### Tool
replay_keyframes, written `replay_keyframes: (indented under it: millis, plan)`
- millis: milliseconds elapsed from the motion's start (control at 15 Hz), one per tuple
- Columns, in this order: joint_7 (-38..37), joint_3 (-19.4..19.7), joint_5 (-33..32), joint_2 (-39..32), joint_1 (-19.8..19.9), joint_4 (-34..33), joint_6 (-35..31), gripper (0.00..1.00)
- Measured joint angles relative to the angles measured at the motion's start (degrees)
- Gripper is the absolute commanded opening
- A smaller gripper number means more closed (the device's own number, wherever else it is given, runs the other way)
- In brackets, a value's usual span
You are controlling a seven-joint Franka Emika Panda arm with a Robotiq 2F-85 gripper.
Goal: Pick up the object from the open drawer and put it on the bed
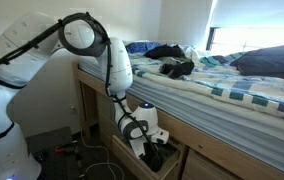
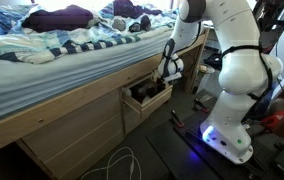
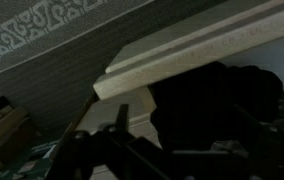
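Drawer stands open below the bed, set in the side of the frame. Arm reaches down from beside the bed. Gripper sits in the drawer mouth. Clothes lie heaped on the bed, back from the edge above the drawer. Robot base stands on a dark tabletop beside the drawer. Cables lie on the floor before the bed. Wrist view: object lies just ahead of the gripper, under a board.
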State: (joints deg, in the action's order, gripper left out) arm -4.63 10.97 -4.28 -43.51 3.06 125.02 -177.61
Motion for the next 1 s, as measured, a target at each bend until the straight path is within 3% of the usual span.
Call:
replay_keyframes:
  millis: [1000]
  plan:
    - [0.01,-1.42,0.3,-6.14,-0.33,-6.7,0.0,1.0]
